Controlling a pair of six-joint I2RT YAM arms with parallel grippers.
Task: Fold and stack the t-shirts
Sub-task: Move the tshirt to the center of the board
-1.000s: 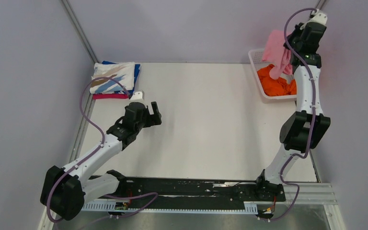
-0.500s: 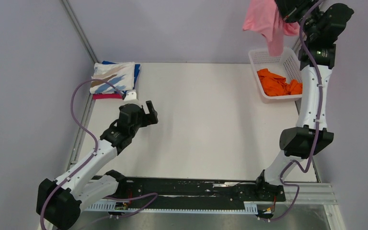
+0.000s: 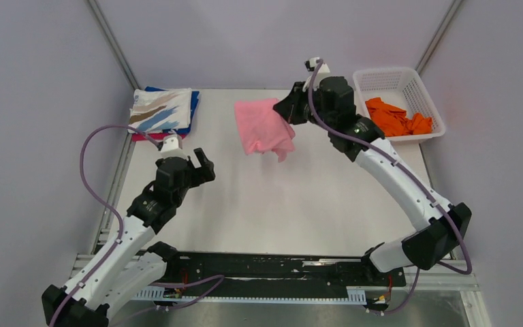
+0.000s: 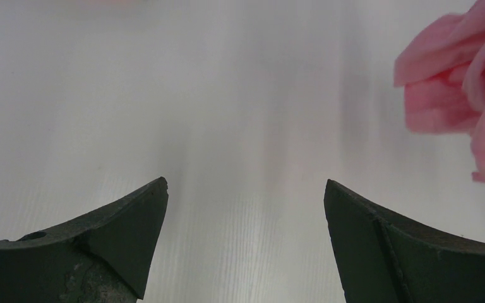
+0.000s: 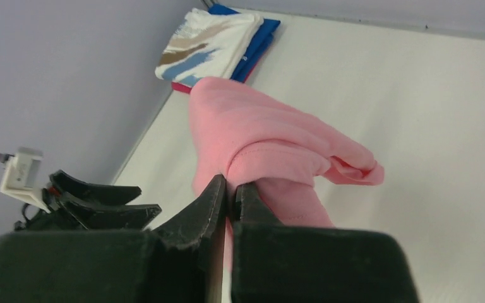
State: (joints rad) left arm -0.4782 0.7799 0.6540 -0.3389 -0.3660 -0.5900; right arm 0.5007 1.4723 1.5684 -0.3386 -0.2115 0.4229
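- White table between grey walls; a folded stack lies at ten o'clock; the basket at two o'clock holds the orange t-shirt
- Right gripper pinched tight on a bunched fold of the pink t-shirt; half a second ago the shirt hung high above the basket, now it dangles over the table toward twelve o'clock
- Left gripper spread wide and empty at nine o'clock; the pink cloth is near it, not touching
- The shirt is out of the basket; laying it flat looks next
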